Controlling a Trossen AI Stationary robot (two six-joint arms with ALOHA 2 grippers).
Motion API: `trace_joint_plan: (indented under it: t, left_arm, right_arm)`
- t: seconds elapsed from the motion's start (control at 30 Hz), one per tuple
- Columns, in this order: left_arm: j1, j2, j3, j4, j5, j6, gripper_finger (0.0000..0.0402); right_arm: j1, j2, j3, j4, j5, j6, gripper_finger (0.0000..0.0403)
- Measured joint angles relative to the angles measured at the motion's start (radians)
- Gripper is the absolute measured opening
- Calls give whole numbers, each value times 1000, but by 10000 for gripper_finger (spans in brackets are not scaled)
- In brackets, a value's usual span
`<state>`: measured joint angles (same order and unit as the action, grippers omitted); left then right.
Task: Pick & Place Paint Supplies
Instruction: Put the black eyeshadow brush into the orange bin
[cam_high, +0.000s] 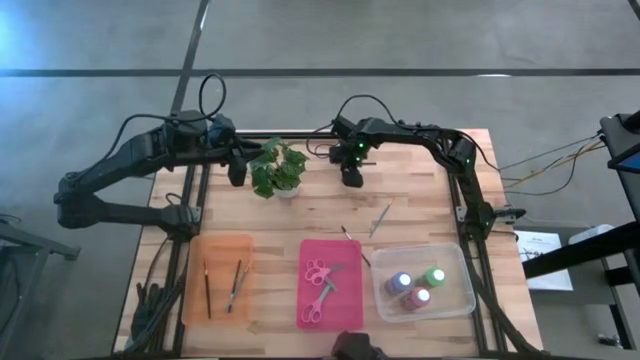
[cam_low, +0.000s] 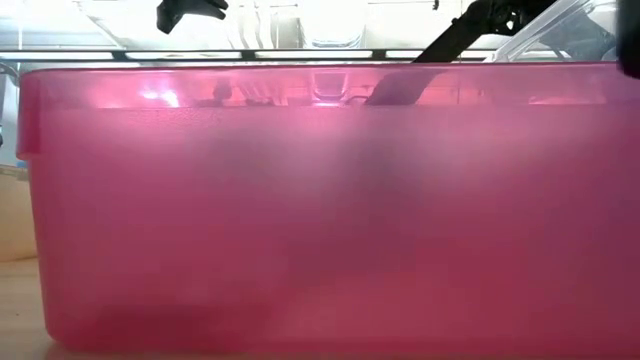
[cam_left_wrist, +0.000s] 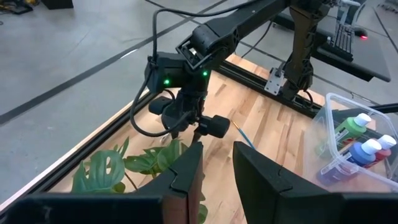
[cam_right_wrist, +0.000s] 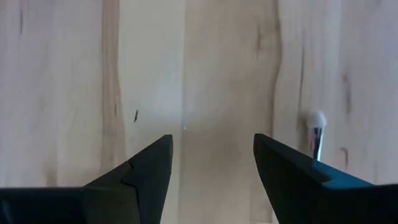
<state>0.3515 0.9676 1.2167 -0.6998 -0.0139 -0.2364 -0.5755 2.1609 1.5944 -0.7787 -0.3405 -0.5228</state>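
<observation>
My left gripper (cam_high: 237, 172) hangs open above the table's far left part, beside the potted plant (cam_high: 277, 168). My right gripper (cam_high: 351, 176) hangs open above bare wood at the far middle; its wrist view shows a brush's pale tip (cam_right_wrist: 317, 124) beside one finger. Two thin brushes (cam_high: 380, 218) (cam_high: 348, 237) lie flat on the wood at mid-table. Three more brushes (cam_high: 237, 286) lie in the orange tray (cam_high: 195, 250). Pink-handled scissors (cam_high: 318, 280) lie in the pink tray (cam_high: 345, 305). Three paint bottles (cam_high: 418, 285) stand in the clear tub (cam_high: 460, 265).
The pink tray's wall (cam_low: 320, 200) fills the low view. The plant's leaves (cam_left_wrist: 106, 171) show close before my left gripper (cam_left_wrist: 216, 168). The black frame rails (cam_high: 470, 220) run along the table's sides. Bare wood lies between the plant and the trays.
</observation>
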Motion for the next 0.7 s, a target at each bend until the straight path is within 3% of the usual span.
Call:
trace_joint_plan:
  t: [0.7]
  left_arm:
    - [0, 0, -1, 0, 6, -49, 97]
  right_arm:
    - [-2, 0, -1, 91, 106, -35, 219]
